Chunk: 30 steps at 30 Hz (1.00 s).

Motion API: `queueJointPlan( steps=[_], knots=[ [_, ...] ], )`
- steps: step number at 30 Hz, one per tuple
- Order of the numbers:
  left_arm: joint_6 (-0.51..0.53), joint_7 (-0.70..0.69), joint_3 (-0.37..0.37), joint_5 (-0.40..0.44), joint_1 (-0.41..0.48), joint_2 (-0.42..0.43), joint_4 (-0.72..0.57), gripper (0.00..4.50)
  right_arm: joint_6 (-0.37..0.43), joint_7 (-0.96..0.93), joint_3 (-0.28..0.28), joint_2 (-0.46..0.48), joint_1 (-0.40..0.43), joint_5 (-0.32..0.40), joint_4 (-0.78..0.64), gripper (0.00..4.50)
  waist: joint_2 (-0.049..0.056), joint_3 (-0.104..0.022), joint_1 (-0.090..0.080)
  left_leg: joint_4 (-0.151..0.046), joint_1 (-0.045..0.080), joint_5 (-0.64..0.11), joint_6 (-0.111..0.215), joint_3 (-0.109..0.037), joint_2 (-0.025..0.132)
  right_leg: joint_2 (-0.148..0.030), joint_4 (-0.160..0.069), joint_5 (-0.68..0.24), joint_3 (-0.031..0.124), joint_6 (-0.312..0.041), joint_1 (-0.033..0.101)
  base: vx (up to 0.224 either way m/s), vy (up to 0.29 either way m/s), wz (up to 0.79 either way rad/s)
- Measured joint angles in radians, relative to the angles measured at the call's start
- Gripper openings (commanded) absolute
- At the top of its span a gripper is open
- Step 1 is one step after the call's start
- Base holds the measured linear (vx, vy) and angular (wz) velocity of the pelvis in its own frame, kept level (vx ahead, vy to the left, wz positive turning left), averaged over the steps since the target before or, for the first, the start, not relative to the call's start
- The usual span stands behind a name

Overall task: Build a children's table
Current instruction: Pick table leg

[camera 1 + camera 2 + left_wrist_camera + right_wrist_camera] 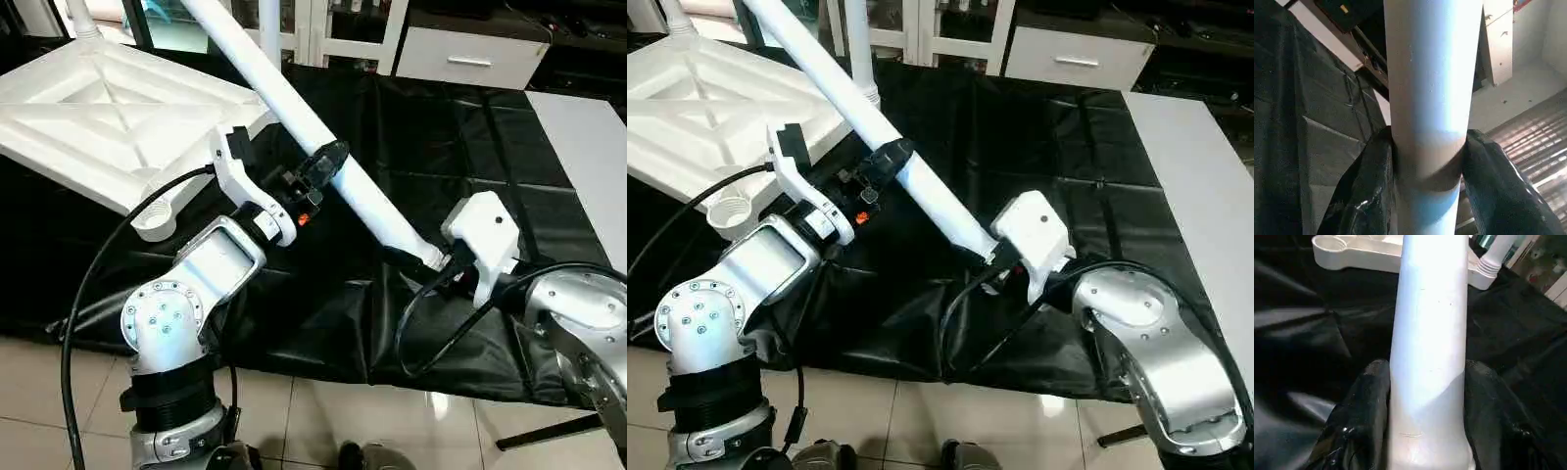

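1. A long white leg (pixel 323 147) is held slantwise in the air above the black-sheeted bench (pixel 470 147), its upper part running up out of the head views and its lower tip near the bench's front edge.
2. The left end effector (pixel 324 166) has its two black fingers (pixel 1366 196) pressed against opposite sides of the leg about midway along it; the right end effector (pixel 994 253) clasps the lower end, with its fingers (pixel 1359 416) against both sides of the tube.
3. The leg is a smooth, tapered plastic tube, round in section, plain and matt with a faint sheen.
4. The tabletop (pixel 108 108) lies upside down on the bench at the robot's left, with X-shaped ribs across its underside, a raised rim and a round socket (pixel 157 217) at the near corner; two more legs stand upright at its far side.
5. Judging by its look, the leg is light, hollow and stiff, so it should not bend between the two grips.
6. Its slick, tapering surface could slide through the fingers toward the thin end, so a firm squeeze across the full width suits it best.
7. Holding mid-length and near one end, as here, gives good control over the tilt when aiming it at a socket.
8. The top looks rigid yet light, and may shift on the sheet under a push.
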Motion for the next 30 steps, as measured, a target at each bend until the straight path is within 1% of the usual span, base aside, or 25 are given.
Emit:
queueJointPlan(
  steps=[2, 10, 11, 12, 13, 14, 16, 17, 18, 20, 21, 22, 23, 25, 26, 27, 29, 30],
  knots=[
    [0.0, -0.001, -0.001, 0.0, 0.0, 0.0, 0.0, 1.79, -0.004, 0.0, 0.007, 0.0, 0.0, -0.013, 0.0, 1.87, 0.0, 0.0, 0.0, 0.0, 0.0, 0.0, 0.0, 0.0, 0.0, 0.0, 0.0, 0.0, 0.0, 0.0, 0.0, 0.0, 0.0, 0.0],
    [-0.012, -0.009, -0.001, -0.001, 0.0, 0.005, 0.0, 1.79, -0.014, -0.004, 0.011, 0.013, 0.0, -0.013, 0.0, 1.87, 0.0, 0.0, -0.001, 0.0, 0.0, 0.0, 0.0, 0.0, 0.0, 0.0, 0.001, 0.0, 0.0, 0.0, 0.0, 0.0, 0.0, 0.0],
    [-0.016, -0.009, -0.001, -0.002, 0.0, 0.006, 0.0, 1.79, -0.014, -0.005, 0.005, 0.018, 0.0, -0.011, 0.0, 2.43, 0.0, 0.0, -0.001, 0.0, 0.0, 0.0, 0.0, 0.0, 0.0, 0.0, 0.001, 0.0, 0.0, 0.0, 0.0, 0.0, 0.0, 0.0],
    [-0.017, -0.009, -0.001, -0.002, 0.0, 0.006, 0.0, 1.79, -0.014, -0.005, 0.003, 0.02, 0.0, -0.009, 0.0, 2.57, 0.0, 0.0, 0.0, 0.0, 0.0, 0.0, 0.0, 0.0, 0.0, 0.0, 0.001, 0.0, 0.0, 0.0, 0.0, 0.0, 0.0, 0.0],
    [-0.023, -0.009, -0.001, -0.002, 0.0, 0.006, 0.0, 1.79, -0.013, -0.004, 0.001, 0.026, 0.0, -0.001, 0.0, 2.57, 0.0, 0.0, -0.001, 0.0, 0.0, 0.0, 0.0, 0.0, 0.0, 0.0, 0.001, 0.0, 0.0, 0.0, 0.0, 0.0, 0.0, 0.0],
    [-0.032, -0.009, 0.0, 0.0, 0.0, 0.008, 0.0, 1.79, -0.012, 0.005, 0.001, 0.037, 0.0, 0.021, 0.0, 2.6, 0.0, 0.0, -0.001, 0.0, 0.0, 0.0, 0.0, 0.0, 0.0, 0.0, 0.001, 0.0, 0.0, 0.0, 0.0, 0.0, 0.0, 0.0],
    [-0.045, -0.009, 0.002, 0.0, 0.0, 0.01, 0.0, 1.79, -0.004, 0.014, -0.004, 0.058, 0.0, 0.057, 0.0, 2.8, 0.0, 0.0, -0.002, 0.0, 0.0, 0.0, 0.001, 0.0, 0.0, 0.0, 0.002, 0.0, 0.0, 0.0, 0.0, 0.0, 0.0, 0.0],
    [-0.051, -0.009, 0.002, 0.0, 0.0, 0.012, 0.0, 1.79, 0.002, 0.017, -0.012, 0.066, 0.0, 0.079, 0.0, 2.8, 0.0, 0.0, -0.001, 0.0, 0.0, 0.001, 0.001, 0.0, 0.0, 0.0, 0.002, 0.0, 0.0, 0.0, 0.0, 0.0, 0.0, 0.0],
    [-0.056, -0.009, 0.002, 0.0, 0.0, 0.012, 0.0, 1.79, 0.003, 0.019, -0.018, 0.069, 0.0, 0.095, 0.0, 2.95, 0.0, 0.0, -0.001, 0.001, 0.0, 0.001, 0.001, 0.0, 0.0, 0.0, 0.002, 0.0, 0.0, 0.0, 0.0, 0.0, 0.0, 0.0],
    [-0.061, -0.01, 0.002, 0.0, 0.0, 0.013, 0.0, 1.78, 0.003, 0.024, -0.028, 0.074, 0.0, 0.111, 0.0, 3.15, 0.0, 0.0, 0.0, 0.001, 0.0, 0.001, 0.001, 0.0, 0.0, 0.0, 0.002, 0.0, 0.0, 0.0, 0.0, 0.0, 0.0, 0.0],
    [-0.061, -0.01, 0.002, 0.001, 0.0, 0.014, 0.0, 1.78, 0.003, 0.027, -0.031, 0.074, 0.0, 0.114, 0.0, 3.18, 0.0, 0.0, 0.0, 0.001, 0.0, 0.001, 0.001, 0.0, 0.0, 0.0, 0.002, 0.0, 0.0, 0.0, 0.0, 0.0, 0.0, 0.0],
    [-0.062, -0.011, 0.001, 0.002, 0.0, 0.015, 0.0, 1.78, 0.004, 0.033, -0.041, 0.079, -0.001, 0.132, 0.001, 3.18, 0.0, 0.0, -0.001, 0.001, 0.0, 0.001, 0.001, 0.0, 0.0, 0.0, 0.002, 0.0, 0.0, 0.0, 0.0, 0.0, 0.0, 0.0],
    [-0.064, -0.011, 0.001, 0.004, 0.0, 0.025, 0.0, 1.77, 0.014, 0.038, -0.07, 0.109, -0.008, 0.179, 0.001, 3.39, 0.0, 0.0, -0.001, 0.001, 0.0, 0.001, 0.001, 0.0, 0.0, 0.0, 0.002, 0.0, 0.0, 0.0, 0.0, 0.0, 0.0, 0.0],
    [-0.064, -0.012, 0.0, 0.007, 0.0, 0.038, 0.002, 1.77, 0.039, 0.041, -0.115, 0.153, -0.03, 0.261, 0.0, 3.39, 0.001, -0.001, -0.004, 0.002, 0.0, 0.001, 0.001, 0.0, 0.0, 0.0, 0.003, 0.0, 0.0, 0.0, -0.001, 0.0, 0.0, 0.0],
    [-0.064, -0.013, 0.0, 0.007, 0.0, 0.04, 0.002, 1.77, 0.051, 0.04, -0.131, 0.157, -0.044, 0.295, -0.001, 3.52, 0.001, -0.001, -0.003, 0.002, 0.001, 0.001, 0.001, 0.0, 0.0, 0.0, 0.003, 0.0, 0.0, 0.0, 0.0, 0.0, 0.0, 0.0],
    [-0.064, -0.014, 0.0, 0.007, 0.0, 0.045, 0.002, 1.77, 0.06, 0.038, -0.146, 0.161, -0.054, 0.319, -0.001, 3.68, 0.001, -0.001, -0.002, 0.002, 0.001, 0.001, 0.001, 0.0, 0.0, 0.0, 0.003, 0.0, 0.0, 0.0, 0.0, 0.0, 0.0, 0.0],
    [-0.064, -0.021, -0.005, 0.007, 0.0, 0.058, 0.005, 1.77, 0.087, 0.031, -0.177, 0.163, -0.072, 0.366, 0.0, 3.76, 0.001, -0.001, 0.0, 0.002, 0.001, 0.001, 0.001, 0.0, 0.0, 0.0, 0.003, 0.0, 0.0, 0.0, 0.0, 0.0, 0.0, 0.0],
    [-0.064, -0.023, -0.007, 0.007, 0.0, 0.065, 0.006, 1.77, 0.096, 0.029, -0.186, 0.163, -0.078, 0.38, 0.0, 3.96, 0.001, -0.001, 0.0, 0.002, 0.001, 0.001, 0.001, 0.0, 0.0, 0.0, 0.003, 0.0, 0.0, 0.0, 0.0, 0.0, 0.0, 0.0]
  ],
)
